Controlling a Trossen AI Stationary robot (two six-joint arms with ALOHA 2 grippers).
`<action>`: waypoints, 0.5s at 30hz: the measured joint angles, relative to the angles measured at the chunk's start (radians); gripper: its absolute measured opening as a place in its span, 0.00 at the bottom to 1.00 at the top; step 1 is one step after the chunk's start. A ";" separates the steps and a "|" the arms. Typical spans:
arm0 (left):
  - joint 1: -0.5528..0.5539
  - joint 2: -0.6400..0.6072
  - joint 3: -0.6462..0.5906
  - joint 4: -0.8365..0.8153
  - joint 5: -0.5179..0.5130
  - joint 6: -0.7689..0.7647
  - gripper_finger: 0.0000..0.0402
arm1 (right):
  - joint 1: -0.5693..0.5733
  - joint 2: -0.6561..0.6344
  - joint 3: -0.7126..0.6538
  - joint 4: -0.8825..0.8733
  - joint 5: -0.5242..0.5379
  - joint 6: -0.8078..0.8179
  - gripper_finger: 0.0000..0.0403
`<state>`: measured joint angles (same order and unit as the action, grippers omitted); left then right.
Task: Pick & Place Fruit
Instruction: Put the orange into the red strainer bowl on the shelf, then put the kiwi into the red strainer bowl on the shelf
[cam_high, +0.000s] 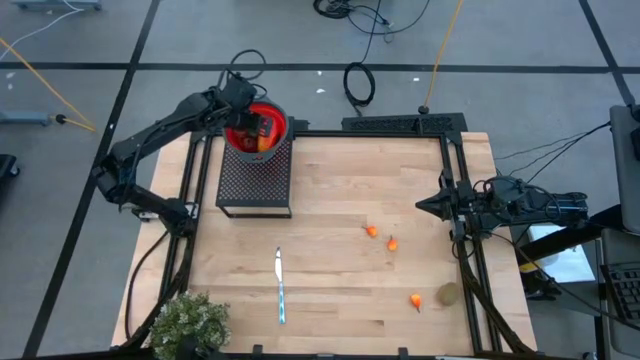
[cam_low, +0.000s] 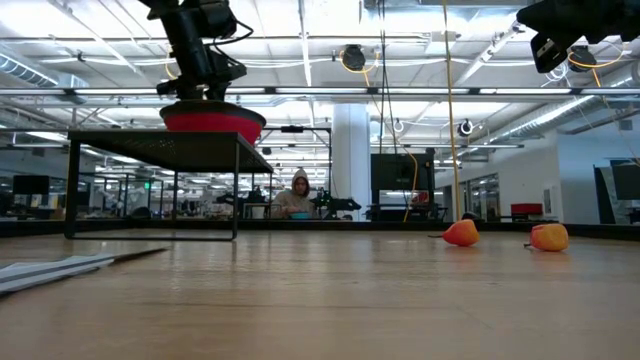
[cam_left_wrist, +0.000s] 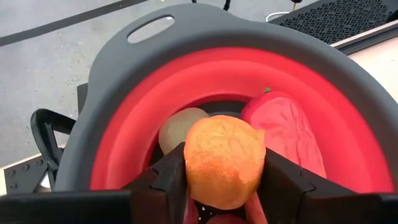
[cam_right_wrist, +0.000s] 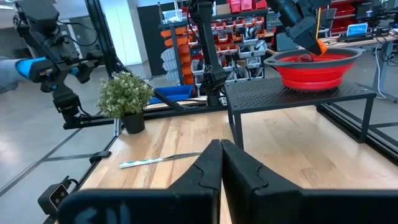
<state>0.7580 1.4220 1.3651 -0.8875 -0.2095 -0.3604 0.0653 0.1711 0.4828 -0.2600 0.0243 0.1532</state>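
Observation:
My left gripper (cam_high: 262, 130) is over the red bowl (cam_high: 243, 136) with a grey rim (cam_left_wrist: 106, 81), which stands on the black mesh stand (cam_high: 255, 178) at the far left. It is part open and opening around an orange fruit piece (cam_left_wrist: 224, 160). In the bowl lie a pale oval (cam_left_wrist: 179, 127) and a red-pink elongated fruit (cam_left_wrist: 285, 127). On the table rest three small orange bits (cam_high: 372, 231) (cam_high: 392, 244) (cam_high: 416, 300) and a brown-green oval (cam_high: 447, 294). My right gripper (cam_high: 425, 205) is shut and empty at the table's right edge. My left gripper has the orange fruit piece between its two fingers (cam_left_wrist: 166, 183). The fingers come from above, pointing down into the bowl. The piece is just above the fruit lying in the bowl; whether it touches them I cannot tell.
A slim silver-and-teal knife (cam_high: 280, 285) lies near the table's middle front. A bushy green plant (cam_high: 190, 322) stands at the near left corner. Black frame rails (cam_high: 462, 230) run along the table's left, right and far sides. A person (cam_low: 296, 196) sits far behind the table.

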 joint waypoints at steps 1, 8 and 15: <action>0.001 0.000 0.000 0.000 0.000 0.000 0.41 | 0.000 0.000 0.000 0.000 0.000 0.000 0.00; 0.015 0.000 0.000 0.002 0.000 -0.008 0.49 | 0.000 0.000 0.000 0.000 0.000 0.003 0.00; 0.020 0.000 0.000 0.002 0.001 -0.044 0.50 | 0.000 0.000 0.000 0.000 0.000 0.018 0.00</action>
<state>0.7776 1.4220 1.3651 -0.8852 -0.2087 -0.4042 0.0654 0.1715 0.4828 -0.2600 0.0242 0.1715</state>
